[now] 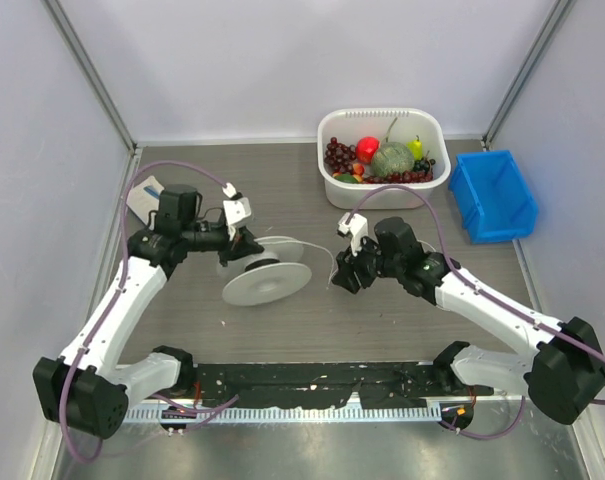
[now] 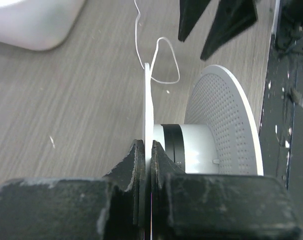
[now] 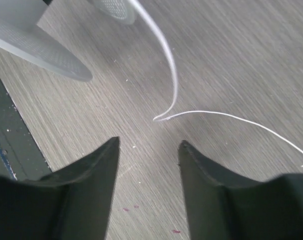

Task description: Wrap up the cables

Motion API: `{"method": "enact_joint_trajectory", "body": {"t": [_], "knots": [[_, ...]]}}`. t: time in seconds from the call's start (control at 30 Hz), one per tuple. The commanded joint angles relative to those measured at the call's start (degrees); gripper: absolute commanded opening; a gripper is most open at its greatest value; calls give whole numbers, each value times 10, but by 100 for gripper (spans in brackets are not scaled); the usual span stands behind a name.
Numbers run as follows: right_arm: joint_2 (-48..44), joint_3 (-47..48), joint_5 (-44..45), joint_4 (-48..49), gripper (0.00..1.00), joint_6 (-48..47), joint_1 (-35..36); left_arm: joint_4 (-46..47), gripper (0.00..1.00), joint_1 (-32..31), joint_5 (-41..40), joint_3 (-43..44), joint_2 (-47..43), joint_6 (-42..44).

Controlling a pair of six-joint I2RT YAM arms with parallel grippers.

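In the top view, your left gripper (image 1: 234, 250) grips a flange of the pale plastic spool (image 1: 267, 280) on the grey wood-grain counter (image 1: 282, 190). Your right gripper (image 1: 344, 275) sits just right of the spool, and the hair-thin white cable (image 1: 331, 265) runs between them. Bare counter lies in front of the spool. A white tub (image 1: 379, 112) of fruit and a blue bin (image 1: 492, 195) stand at the far right, well apart from the spool. From the left wrist, the left gripper (image 2: 147, 150) is clenched on the thin flat flange of the spool (image 2: 226, 120), whose other disc is perforated around a smooth hub. The cable (image 2: 166, 60) loops on the counter just beyond that flange's edge. From the right wrist, the right gripper (image 3: 148, 145) is released, its dark fingers spread above the counter (image 3: 241, 60). The cable (image 3: 216, 114) lies ahead of the tips, bending sharply between them, untouched. A black strip (image 3: 11, 140) borders the left.
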Motion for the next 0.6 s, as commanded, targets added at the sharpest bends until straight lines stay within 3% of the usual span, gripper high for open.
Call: {"method": "enact_joint_trajectory", "body": {"t": [0.0,0.23,0.37,0.57], "knots": [[-19,57,12,-7,63,-6,-20,75,0,3,1,82,-3,-101],[-88,91,61,-14,79,-19,-53,43,0,5,-45,206,20,-211],[-119,112,139,-29,96,-13,-54,34,0,4,-92,279,31,-283],[-178,79,130,-13,99,-17,-55,80,0,5,-101,329,19,-411]]}}
